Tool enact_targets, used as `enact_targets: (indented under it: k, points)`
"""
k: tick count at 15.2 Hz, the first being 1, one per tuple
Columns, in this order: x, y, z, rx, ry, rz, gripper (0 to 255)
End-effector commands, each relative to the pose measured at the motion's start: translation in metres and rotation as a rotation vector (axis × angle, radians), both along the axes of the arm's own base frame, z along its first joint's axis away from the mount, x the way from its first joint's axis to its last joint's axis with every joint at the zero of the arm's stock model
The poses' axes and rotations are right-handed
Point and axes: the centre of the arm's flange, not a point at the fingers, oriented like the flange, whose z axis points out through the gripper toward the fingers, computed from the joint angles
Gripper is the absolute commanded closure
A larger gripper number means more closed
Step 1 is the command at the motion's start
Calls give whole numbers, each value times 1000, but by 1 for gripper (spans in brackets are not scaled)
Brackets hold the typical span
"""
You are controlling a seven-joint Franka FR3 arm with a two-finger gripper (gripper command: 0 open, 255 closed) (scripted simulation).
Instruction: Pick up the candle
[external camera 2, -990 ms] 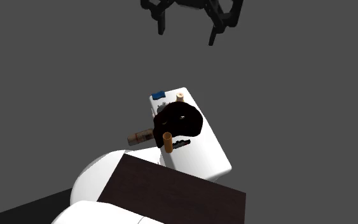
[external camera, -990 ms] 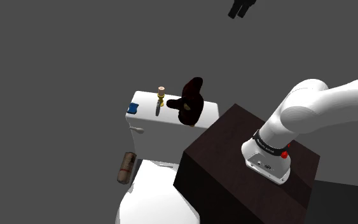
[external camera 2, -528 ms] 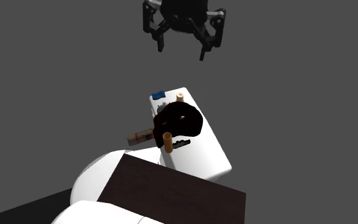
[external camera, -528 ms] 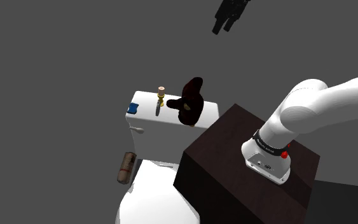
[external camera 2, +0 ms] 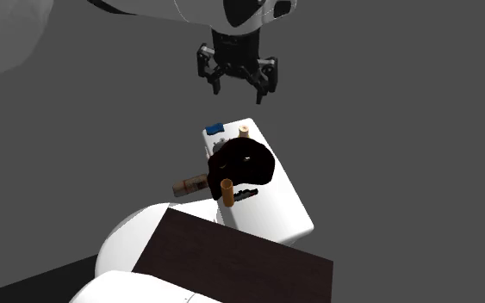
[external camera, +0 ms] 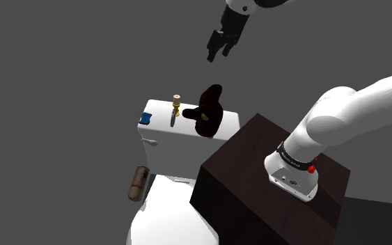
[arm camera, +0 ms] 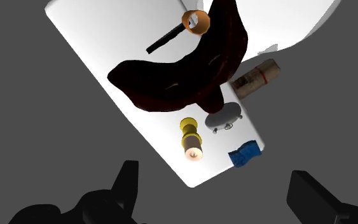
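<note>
Gold-footed, the candle (arm camera: 191, 140) stands upright near one end of the tank (external camera: 161, 136) lid, just beside a dark lump (external camera: 208, 111) — so your pincer (external camera 2: 238, 86) hangs well above it, spread wide, likely lined up for a straight drop clear of that lump.

Plain grey floor (external camera: 55, 76), white toilet (external camera: 173, 154)

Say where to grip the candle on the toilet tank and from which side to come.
Take the candle around its narrow upper part, coming straight down from above. It stands upright on the tank lid, and the dark curved object crowds one side, so a sideways approach looks risky. The gripper hangs open above it.
</note>
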Motion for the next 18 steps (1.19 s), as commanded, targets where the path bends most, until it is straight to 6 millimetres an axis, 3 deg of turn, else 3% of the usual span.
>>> enact_targets:
  k: [1,18]
  points:
    - [13,4,-22,-10,1,-14,0]
    - [119,52,-219,-96,32,-123,0]
